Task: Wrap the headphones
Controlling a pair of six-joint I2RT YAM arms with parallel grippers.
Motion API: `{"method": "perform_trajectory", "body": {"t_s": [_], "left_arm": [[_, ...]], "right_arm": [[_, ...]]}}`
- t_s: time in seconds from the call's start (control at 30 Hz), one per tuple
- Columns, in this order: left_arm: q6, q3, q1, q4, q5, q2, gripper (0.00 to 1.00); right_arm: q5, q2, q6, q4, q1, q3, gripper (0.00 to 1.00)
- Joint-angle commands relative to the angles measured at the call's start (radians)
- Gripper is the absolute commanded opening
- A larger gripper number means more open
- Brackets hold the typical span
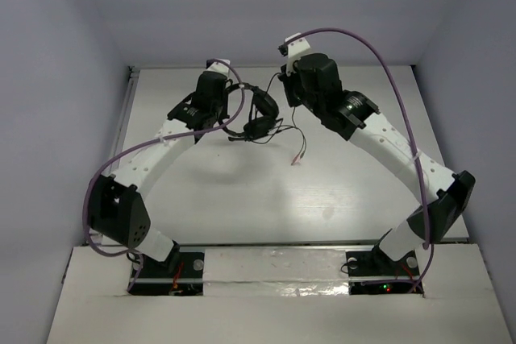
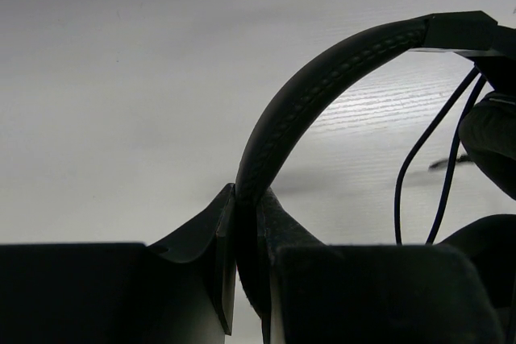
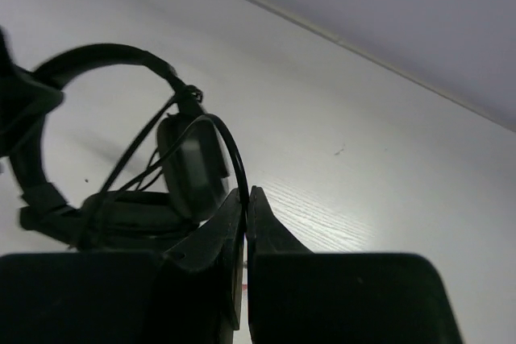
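Note:
The black headphones (image 1: 256,115) hang above the white table at the back middle. My left gripper (image 2: 247,223) is shut on their padded headband (image 2: 322,86). It also shows in the top view (image 1: 228,110). My right gripper (image 3: 246,207) is shut on the thin black cable (image 3: 230,138), which loops up from the earcup (image 3: 193,163). In the top view the right gripper (image 1: 284,78) is just right of the headphones. The cable's free end with its plug (image 1: 297,159) trails down to the table.
Purple robot cables (image 1: 387,62) arc over both arms. The table's (image 1: 266,199) back wall lies close behind the grippers.

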Motion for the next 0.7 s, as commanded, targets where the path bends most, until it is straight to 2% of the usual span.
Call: {"method": "perform_trajectory", "body": {"t_s": [0.0, 0.13, 0.3, 0.5, 0.67], "left_arm": [[0.012, -0.023, 0.002, 0.035, 0.018, -0.082, 0.0], [0.037, -0.021, -0.008, 0.026, 0.117, -0.094, 0.0], [0.048, -0.003, -0.017, 0.004, 0.318, -0.108, 0.0], [0.044, -0.014, -0.017, 0.011, 0.384, -0.155, 0.0], [0.025, -0.012, -0.017, 0.015, 0.414, -0.169, 0.0]], "right_arm": [[0.017, 0.046, -0.044, 0.042, -0.008, 0.031, 0.0], [0.009, 0.086, -0.052, 0.062, -0.008, 0.047, 0.0], [0.003, 0.12, -0.059, 0.105, -0.019, 0.058, 0.0], [0.027, 0.107, -0.035, 0.189, -0.069, -0.012, 0.0], [0.007, 0.06, 0.014, 0.266, -0.108, -0.132, 0.0]]}}
